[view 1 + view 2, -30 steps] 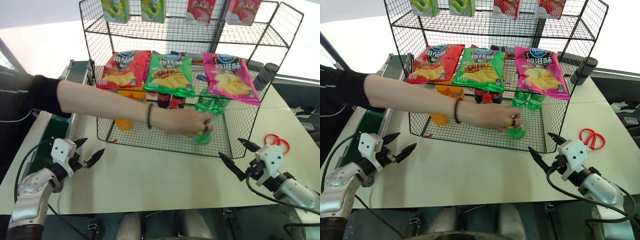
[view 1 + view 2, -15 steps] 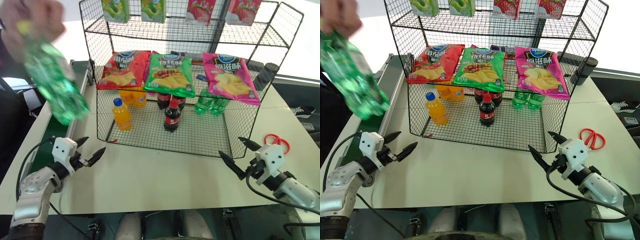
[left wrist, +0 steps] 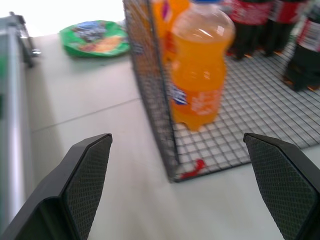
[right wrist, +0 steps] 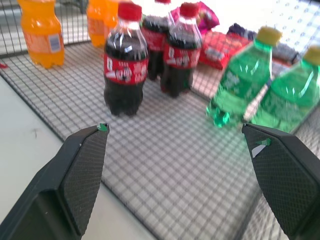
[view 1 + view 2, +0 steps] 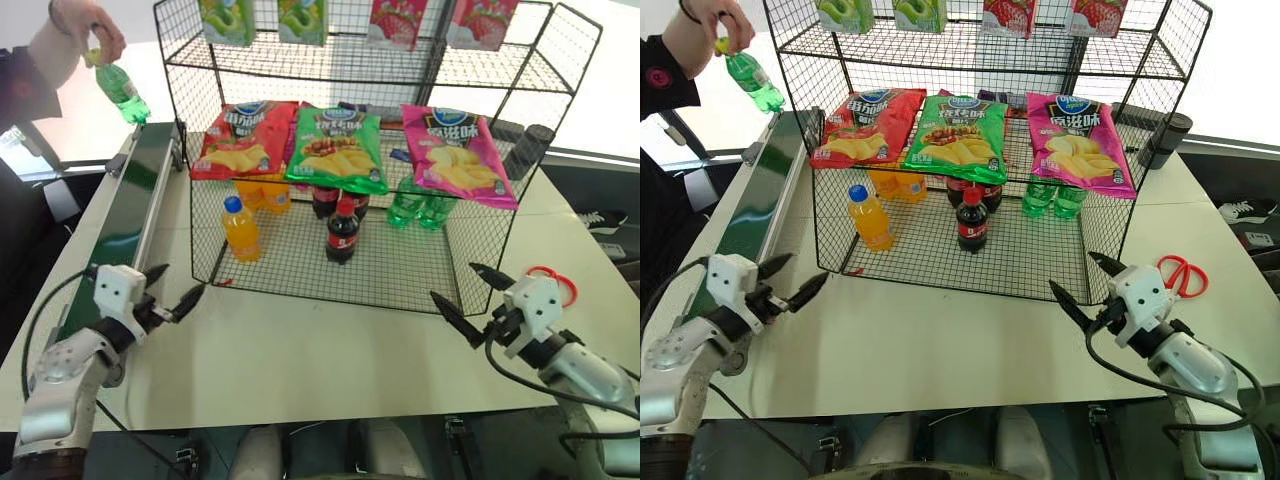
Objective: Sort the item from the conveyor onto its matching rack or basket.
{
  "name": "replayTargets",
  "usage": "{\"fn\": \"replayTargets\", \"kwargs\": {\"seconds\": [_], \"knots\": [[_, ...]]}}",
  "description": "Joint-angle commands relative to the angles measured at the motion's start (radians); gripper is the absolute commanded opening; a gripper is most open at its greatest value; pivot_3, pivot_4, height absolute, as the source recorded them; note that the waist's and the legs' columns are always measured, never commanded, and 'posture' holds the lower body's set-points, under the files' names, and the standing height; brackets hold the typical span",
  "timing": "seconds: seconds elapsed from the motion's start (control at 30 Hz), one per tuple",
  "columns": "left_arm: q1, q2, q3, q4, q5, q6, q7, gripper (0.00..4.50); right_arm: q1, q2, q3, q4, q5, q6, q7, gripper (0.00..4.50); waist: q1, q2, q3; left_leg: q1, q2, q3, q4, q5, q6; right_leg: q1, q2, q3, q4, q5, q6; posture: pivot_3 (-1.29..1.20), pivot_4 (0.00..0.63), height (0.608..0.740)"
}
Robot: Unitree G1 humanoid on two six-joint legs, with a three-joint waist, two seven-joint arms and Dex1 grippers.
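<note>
The item, a small green bottle (image 5: 122, 92) with a yellow cap, hangs from a person's hand (image 5: 88, 30) above the far end of the conveyor (image 5: 130, 220), a dark green belt along the table's left side. The rack (image 5: 400, 272) of black wire stands at the table's middle, its bottom tier a low basket. My left gripper (image 5: 180, 283) is open beside the conveyor, just before the basket's front left corner, nothing between its fingers. My right gripper (image 5: 453, 282) is open and empty before the basket's front right corner, facing two green bottles (image 4: 260, 90) inside.
An orange bottle (image 5: 241, 228), cola bottles (image 5: 341, 230) and several chip bags (image 5: 335, 148) sit in the rack. Red scissors (image 5: 550, 275) lie on the table at the right, and a black cup (image 5: 527, 150) stands behind the rack's right side.
The person lifted the green bottle out of the basket, swung it left and now holds it over the conveyor's far end. Both my grippers rose slightly and stayed open.
</note>
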Motion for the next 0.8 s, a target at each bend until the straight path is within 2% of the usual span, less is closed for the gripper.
{"fn": "replayTargets", "kwargs": {"seconds": [0.03, 0.27, 0.47, 0.8], "knots": [[-0.008, -0.014, 0.119, -0.027, -0.086, 0.078, 0.083, 4.50, -0.047, -0.004, 0.025, -0.001, -0.001, -0.019, 0.011, 4.44, 0.000, 0.000, 0.000, 0.000, 0.000, 0.000, 0.000, 0.000, 0.000, 0.000, 0.000, 0.000, 0.000, 0.000, 0.000, 0.00, 0.150, 0.740], [-0.001, -0.039, 0.214, 0.048, -0.113, 0.085, 0.136, 4.50, -0.093, 0.022, 0.113, 0.015, 0.008, -0.011, 0.031, 4.44, 0.002, 0.000, 0.000, 0.000, -0.001, 0.000, 0.000, 0.000, 0.000, 0.001, 0.000, 0.000, 0.000, 0.000, 0.000, 0.00, 0.150, 0.740], [-0.065, -0.073, 0.198, 0.132, 0.009, -0.013, 0.270, 4.50, -0.130, 0.048, 0.206, -0.012, 0.022, 0.060, 0.032, 4.44, 0.003, -0.003, -0.001, 0.000, -0.001, 0.000, 0.001, 0.000, 0.000, 0.001, 0.000, 0.000, 0.000, 0.000, 0.000, 0.00, 0.150, 0.740], [-0.156, -0.096, 0.175, 0.240, 0.066, -0.106, 0.301, 4.50, -0.122, 0.087, 0.303, -0.087, -0.004, 0.085, -0.008, 4.44, 0.000, -0.003, -0.002, 0.000, -0.001, 0.000, 0.000, 0.000, 0.000, 0.000, -0.001, 0.000, 0.000, 0.001, 0.001, 0.00, 0.150, 0.740]]}}
